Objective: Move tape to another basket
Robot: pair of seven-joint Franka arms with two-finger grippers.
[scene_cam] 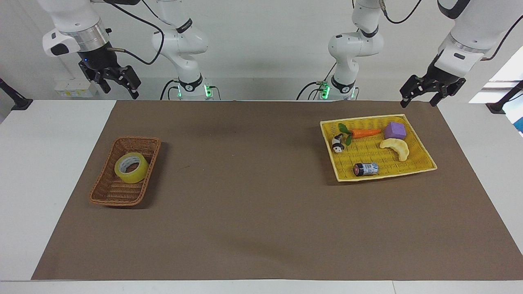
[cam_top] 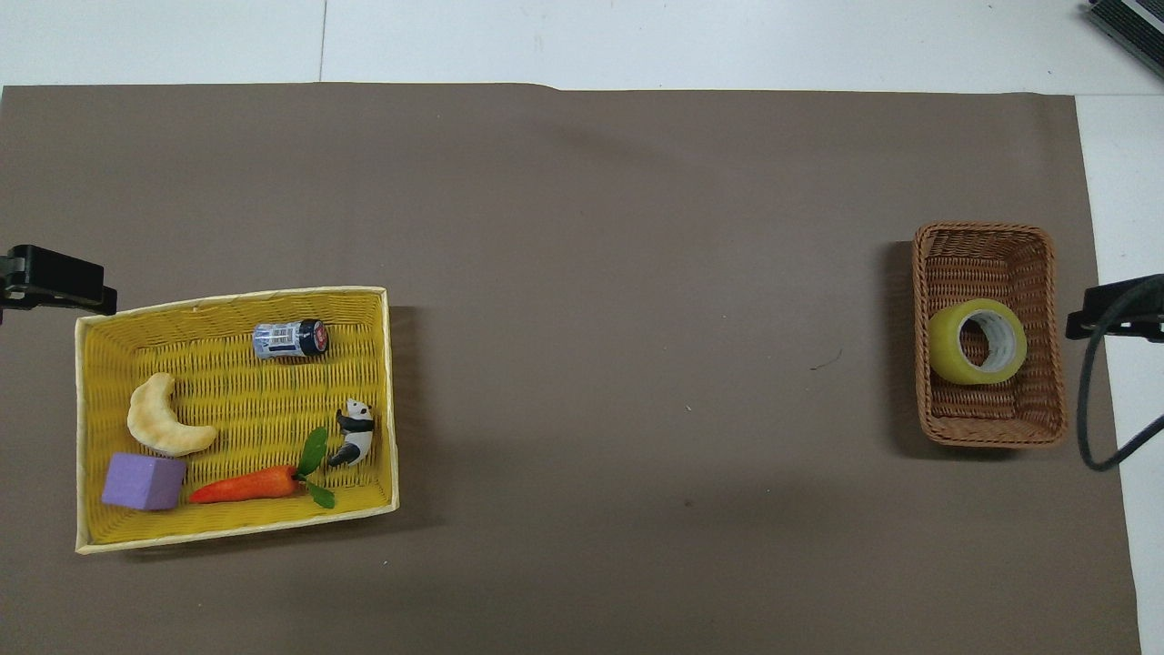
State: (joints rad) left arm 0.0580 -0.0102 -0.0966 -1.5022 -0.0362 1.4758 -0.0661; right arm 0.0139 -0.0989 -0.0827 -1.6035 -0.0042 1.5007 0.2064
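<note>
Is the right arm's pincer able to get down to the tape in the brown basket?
Probably yes. The right pincer hangs open, the tape lies uncovered in the basket, nothing between.

In the overhead view, only a dark tip of the left gripper and of the right gripper shows; the picture's edge cuts off both.

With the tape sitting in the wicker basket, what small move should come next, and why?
Probably bring the right claw, raised and open, down over the translucent yellow tape roll. The roll lies untouched in the brown wicker basket at that arm's end; the left claw waits.
</note>
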